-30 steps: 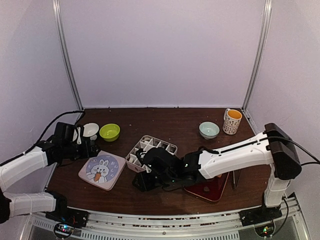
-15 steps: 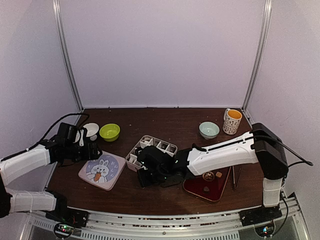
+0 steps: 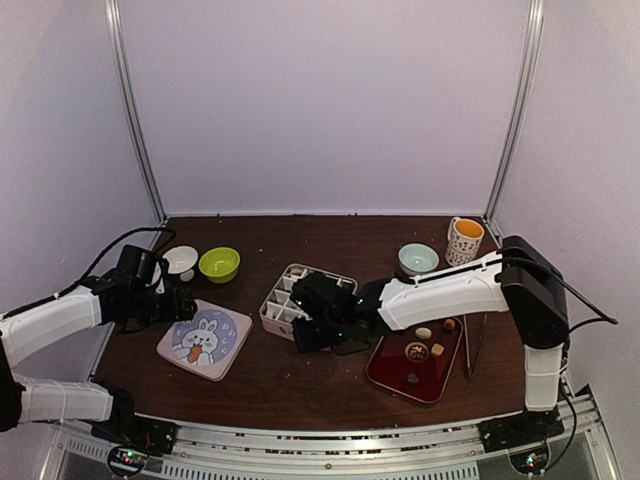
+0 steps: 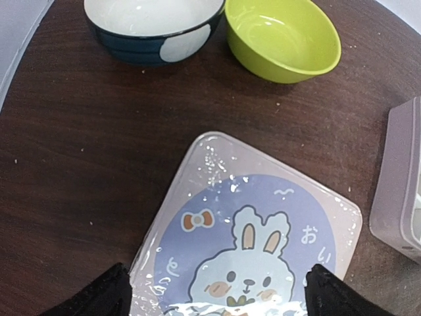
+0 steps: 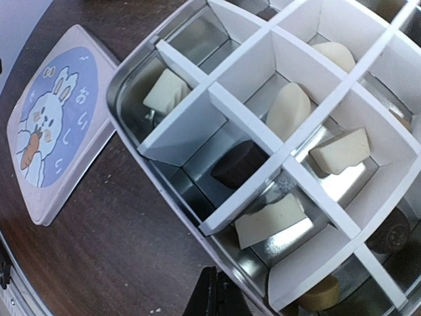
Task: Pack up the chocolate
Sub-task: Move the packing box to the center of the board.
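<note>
Several chocolate pieces lie in a divided metal tin [image 3: 285,275], among them a cream one [image 5: 166,91] and a dark one [image 5: 240,164] in separate cells. More chocolate [image 3: 416,351] sits on the red tray [image 3: 390,378]. My right gripper [image 5: 214,289] is shut with nothing in it, its tips just outside the tin's [image 5: 172,191] near rim; in the top view the right gripper [image 3: 303,338] is at the tin's front corner. My left gripper [image 4: 214,296] hangs open over the bunny lid [image 4: 263,224], its fingers [image 4: 99,296] wide apart; from above the left gripper [image 3: 180,300] is at the lid's [image 3: 205,338] back-left edge.
A white-and-dark bowl [image 3: 181,260] and a green bowl [image 3: 219,264] stand behind the lid. A pale blue bowl [image 3: 418,259] and a mug [image 3: 464,242] stand at the back right. A thin metal tool [image 3: 470,350] lies right of the tray.
My right gripper has closed and moved from the table's front toward the tin's near rim, uncovering the tray. The left arm has barely moved.
</note>
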Robot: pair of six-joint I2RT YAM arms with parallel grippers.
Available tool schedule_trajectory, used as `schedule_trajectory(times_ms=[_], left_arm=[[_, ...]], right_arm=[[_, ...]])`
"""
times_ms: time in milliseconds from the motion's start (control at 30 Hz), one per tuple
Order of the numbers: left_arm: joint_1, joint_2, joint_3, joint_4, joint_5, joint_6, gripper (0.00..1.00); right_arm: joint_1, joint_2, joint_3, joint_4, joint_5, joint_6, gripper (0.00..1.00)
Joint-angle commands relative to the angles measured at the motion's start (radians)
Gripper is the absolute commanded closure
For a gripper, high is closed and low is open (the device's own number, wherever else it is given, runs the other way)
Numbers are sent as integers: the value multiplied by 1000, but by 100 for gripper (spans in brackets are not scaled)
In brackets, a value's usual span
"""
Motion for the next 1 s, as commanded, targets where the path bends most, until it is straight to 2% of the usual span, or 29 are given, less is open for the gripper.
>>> schedule_trajectory(times_ms=[0, 67, 300, 633, 967], left_arm=[[4, 36, 18, -18, -66, -20, 4], [9, 59, 22, -27, -83, -21, 4], [31, 131, 34, -5, -116, -11, 3], [33, 293, 91, 48, -22, 47, 3], [37, 421, 141, 90, 19, 86, 3]], right_arm=[[-55, -9, 2, -62, 80, -11, 100], [-60, -32, -1, -60, 71, -19, 100], [-28, -170, -131, 90, 13, -37, 88], [32, -273, -236, 231, -15, -16, 84], [49, -256, -254, 289, -67, 15, 84]])
